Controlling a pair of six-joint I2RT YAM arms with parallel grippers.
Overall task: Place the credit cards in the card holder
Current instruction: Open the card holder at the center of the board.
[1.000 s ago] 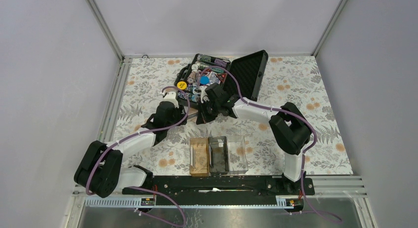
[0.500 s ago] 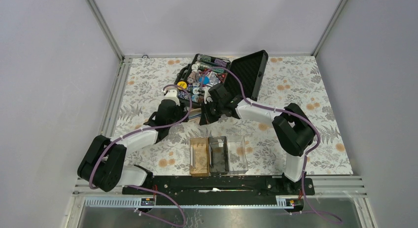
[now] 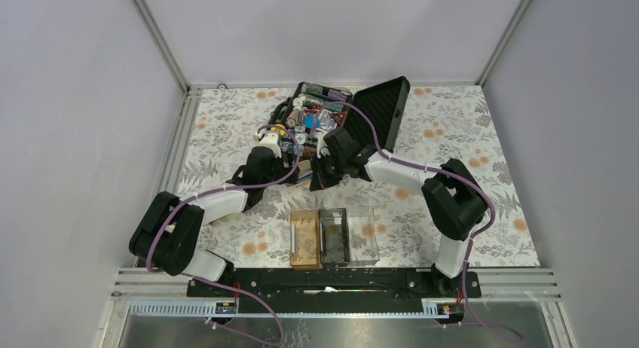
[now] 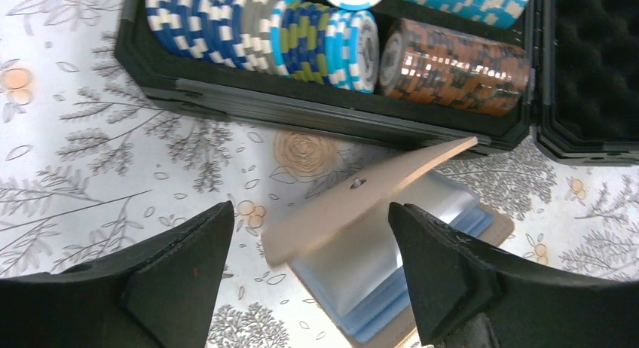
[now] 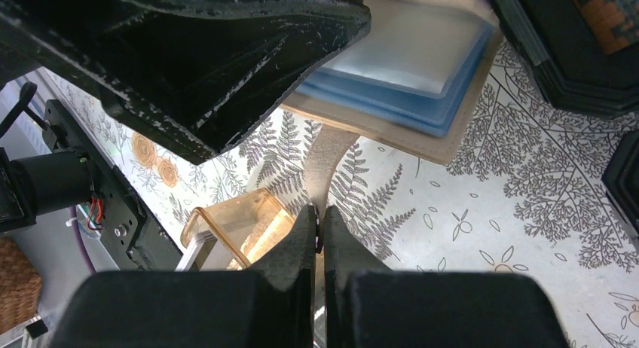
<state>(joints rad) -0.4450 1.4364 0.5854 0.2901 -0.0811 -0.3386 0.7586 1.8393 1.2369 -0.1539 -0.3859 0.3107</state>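
Table: the table is covered by a pale sheet printed with grey ferns, small leaves and orange flowers.
Room: plain grey walls close in three sides, with aluminium posts in the far corners.
Chip case: a black hard case lies open at the far middle of the table, its lid lined with bumpy black foam.
Chips: round poker chips lie in rows on their edges, striped blue and white, grey, teal and yellow, and orange-brown.
Writing: the print on the chip faces is too small to read.
Tray: a tray sits near my bases, well apart from the case. It is low and clear, with three compartments side by side, amber, dark and clear. Its amber corner shows glossy from my right wrist.
Card holder: the card holder has bluish translucent sleeves stacked on a tan backing with rounded corners, just in front of the case.
Tan card: a thin, stiff, matte tan card hangs tilted above the sleeves. It may be the stack's cover instead; the view does not settle it.
Left pincer: my left pincer hovers over the stack, its fingers wide apart and holding nothing.
Right pincer: my right pincer is pressed together on a narrow tan strap that comes from under the sleeves' backing.
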